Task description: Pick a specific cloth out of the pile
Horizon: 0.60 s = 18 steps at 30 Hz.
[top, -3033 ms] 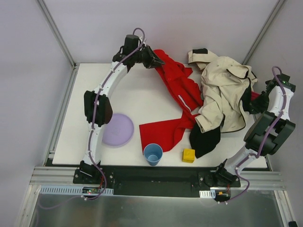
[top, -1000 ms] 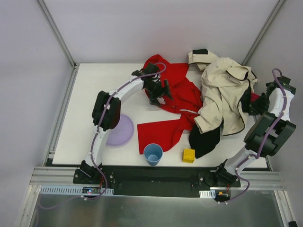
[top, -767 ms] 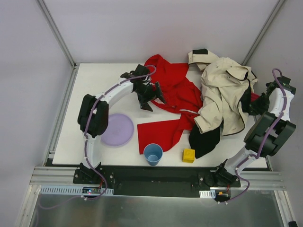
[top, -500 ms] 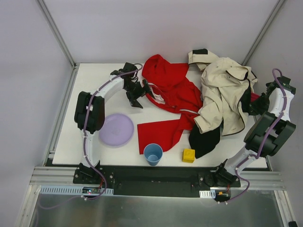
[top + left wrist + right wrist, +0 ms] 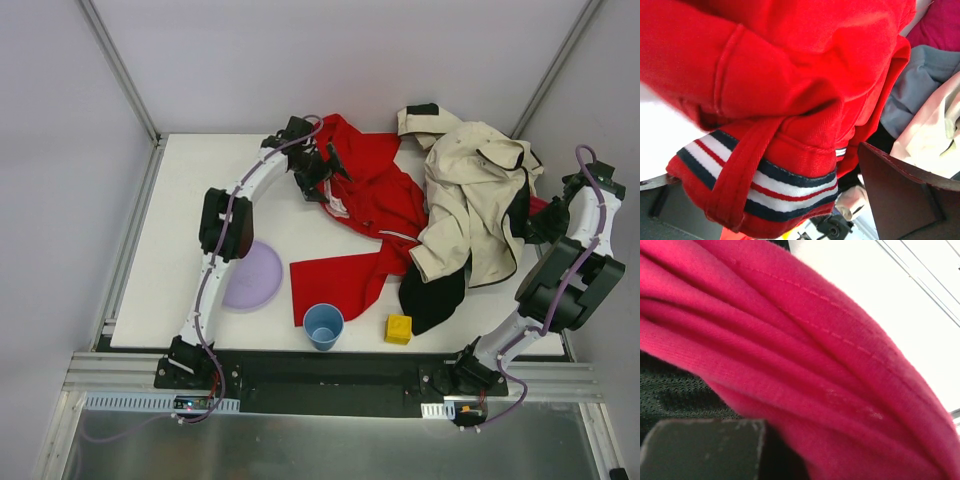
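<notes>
White table [image 5: 200, 200] under it all, and on its right side sits the pile [image 5: 480, 190], the cream-and-black jacket draped on top. Just left of it, touching its edge, the red cloth [image 5: 385, 195] sprawls from the far middle of the table down toward the near edge. The left gripper [image 5: 325, 172] is right on the cloth's far-left edge. Up close, its fingers [image 5: 910, 195] are spread wide, red fabric and a navy-white striped hem bunched between them. The right gripper [image 5: 533, 218] is tucked against the pile's right flank with magenta cloth [image 5: 815, 365] filling its camera; whether it is spread or closed, I can't tell. Near edge: purple plate [image 5: 255, 275], blue cup [image 5: 323, 325], yellow block [image 5: 399, 329].
</notes>
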Motion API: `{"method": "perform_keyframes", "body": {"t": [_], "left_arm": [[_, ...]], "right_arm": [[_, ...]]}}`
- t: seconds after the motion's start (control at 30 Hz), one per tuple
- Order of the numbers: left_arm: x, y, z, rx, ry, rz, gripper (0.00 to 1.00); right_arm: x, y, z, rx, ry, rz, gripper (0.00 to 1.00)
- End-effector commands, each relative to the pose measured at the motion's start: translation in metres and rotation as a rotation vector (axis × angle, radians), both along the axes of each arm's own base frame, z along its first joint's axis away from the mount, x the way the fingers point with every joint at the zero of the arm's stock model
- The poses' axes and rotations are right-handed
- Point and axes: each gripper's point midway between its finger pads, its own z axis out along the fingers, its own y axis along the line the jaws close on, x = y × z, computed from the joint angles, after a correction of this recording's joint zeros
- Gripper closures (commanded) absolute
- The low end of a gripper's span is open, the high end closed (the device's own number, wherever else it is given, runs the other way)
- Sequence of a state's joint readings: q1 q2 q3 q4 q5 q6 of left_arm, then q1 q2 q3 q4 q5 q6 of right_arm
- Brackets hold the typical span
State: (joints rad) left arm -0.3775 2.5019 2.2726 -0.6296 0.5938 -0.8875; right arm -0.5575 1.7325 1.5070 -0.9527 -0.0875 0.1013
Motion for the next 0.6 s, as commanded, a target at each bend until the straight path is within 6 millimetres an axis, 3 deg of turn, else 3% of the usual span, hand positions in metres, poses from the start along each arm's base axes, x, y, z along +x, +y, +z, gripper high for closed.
{"method": "perform_keyframes", "body": {"t": [0.0, 0.13, 0.43, 0.47, 0.57], "left_arm": [[-0.003, -0.042, 0.009, -0.043, -0.022, -0.035, 0.01], [-0.015, -0.077, -0.008, -0.035, -0.028, -0.072, 0.01], [-0.045, -0.130, -0.061, -0.060, 0.068, -0.109, 0.02], [-0.049, -0.132, -0.070, -0.054, 0.085, -0.113, 0.06], [-0.059, -0.138, -0.082, -0.058, 0.119, -0.133, 0.36]], "right_arm": [[0.003, -0.008, 0.010, -0.011, -0.037, -0.027, 0.99], [0.004, -0.006, 0.008, 0.003, -0.036, -0.024, 1.00], [0.005, -0.002, 0.004, 0.029, -0.034, -0.018, 0.99], [0.005, -0.002, 0.003, 0.031, -0.033, -0.016, 0.99], [0.004, 0.000, 0.003, 0.032, -0.034, -0.013, 0.99]]}}
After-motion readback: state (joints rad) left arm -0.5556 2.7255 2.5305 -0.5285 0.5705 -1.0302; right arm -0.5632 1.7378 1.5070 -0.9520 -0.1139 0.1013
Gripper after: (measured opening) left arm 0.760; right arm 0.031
